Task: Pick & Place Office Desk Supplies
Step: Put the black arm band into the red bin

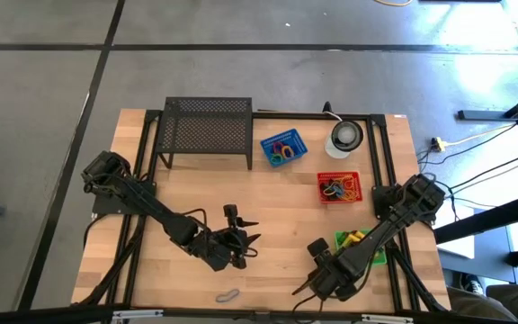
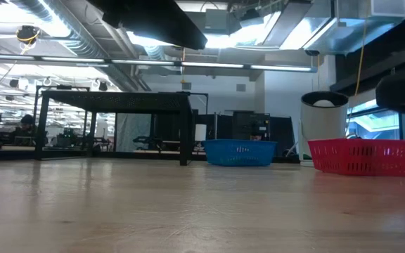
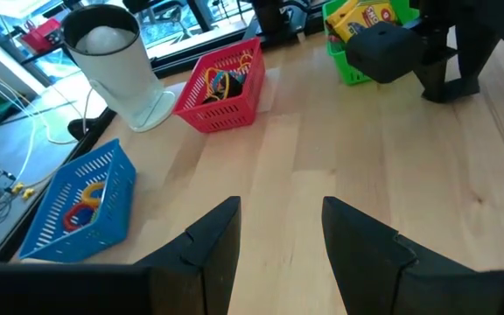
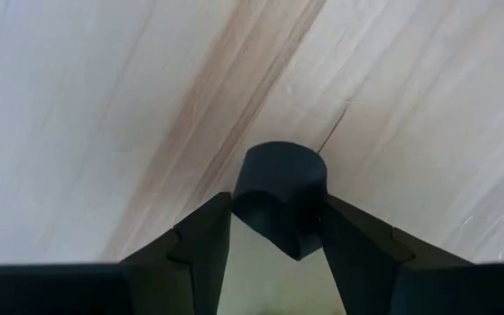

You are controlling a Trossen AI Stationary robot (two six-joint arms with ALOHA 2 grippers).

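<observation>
My right gripper hovers near the table's near edge, right of centre, and is part open around a small black clip. My left gripper is open and empty over mid-table; in its wrist view its fingers frame bare wood. A pale rubber-band loop lies flat near the near edge. Rubber bands fill the blue basket and the red basket. The yellow-green crayon boxes sit in the green basket. My right gripper has the black clip's lower part between its two fingers, one on each side. The clip's rounded end sticks out past the fingertips. It rests on the wooden table top; the fingers point down at the wood.
A black wire-mesh rack stands at the far left of the table. A tall white container sits at the far right, beside the blue basket. Bare wood lies between the two grippers.
</observation>
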